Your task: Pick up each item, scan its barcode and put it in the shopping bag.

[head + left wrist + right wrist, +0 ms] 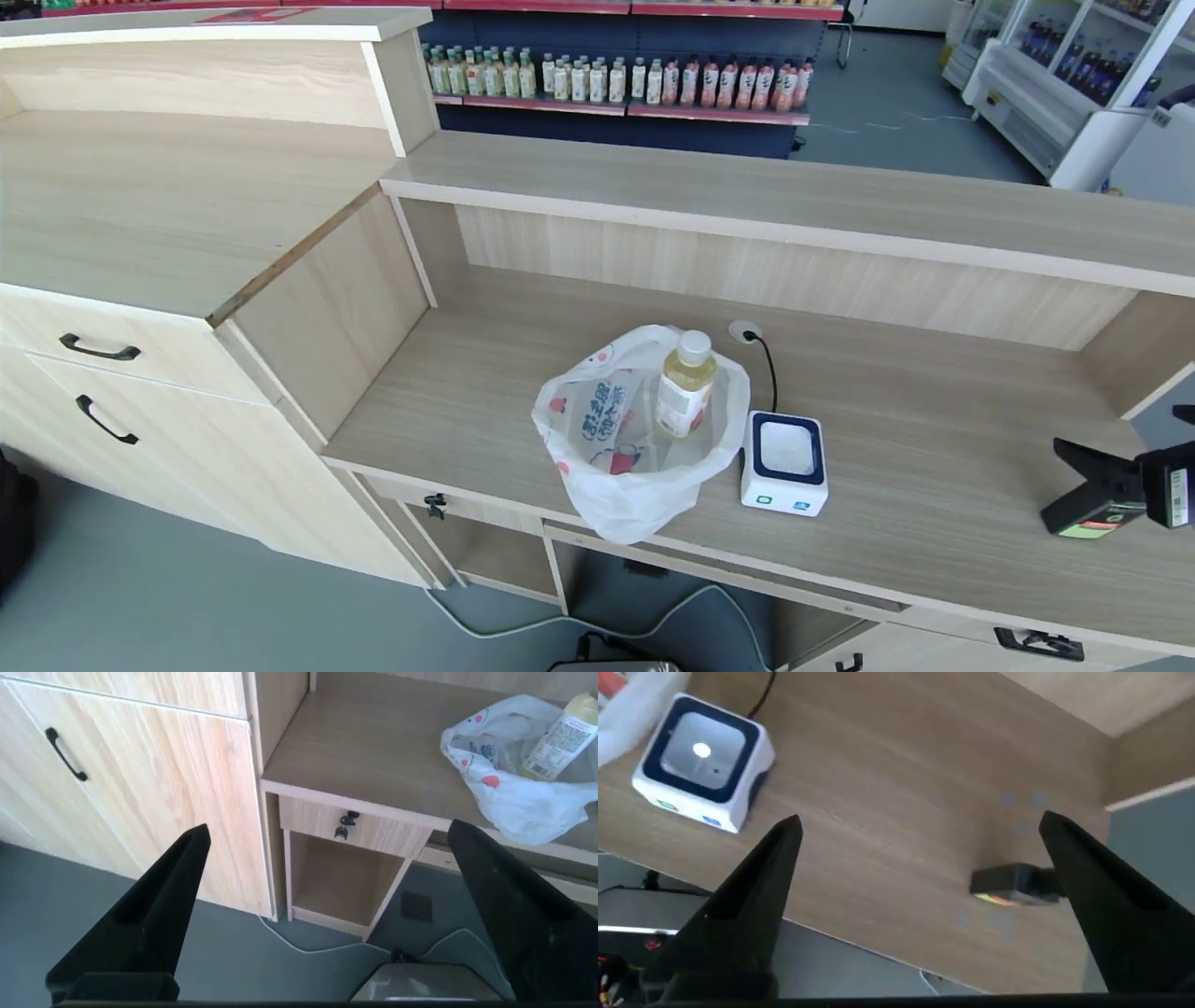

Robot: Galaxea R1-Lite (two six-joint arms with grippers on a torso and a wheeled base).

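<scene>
A white shopping bag (625,467) stands open on the wooden counter (934,420). Inside it are an upright bottle (686,383) of yellow drink and a flat printed pouch (597,415). Just right of the bag sits the white and blue scanner (784,462), also visible as the scanner (702,761) from the right wrist. A small dark item (1092,518) with a green and orange label lies near the counter's right front; the same item (1013,884) shows beyond my right gripper (920,826), which hovers open above it. My left gripper (329,833) hangs open, high near the counter's front edge, away from the bag (509,793).
A raised shelf runs along the counter's back and a taller cabinet with drawers (103,383) stands to the left. The scanner's cable (770,369) leads to a hole at the back. Store shelves with bottles (616,79) stand behind. Bare counter lies between scanner and dark item.
</scene>
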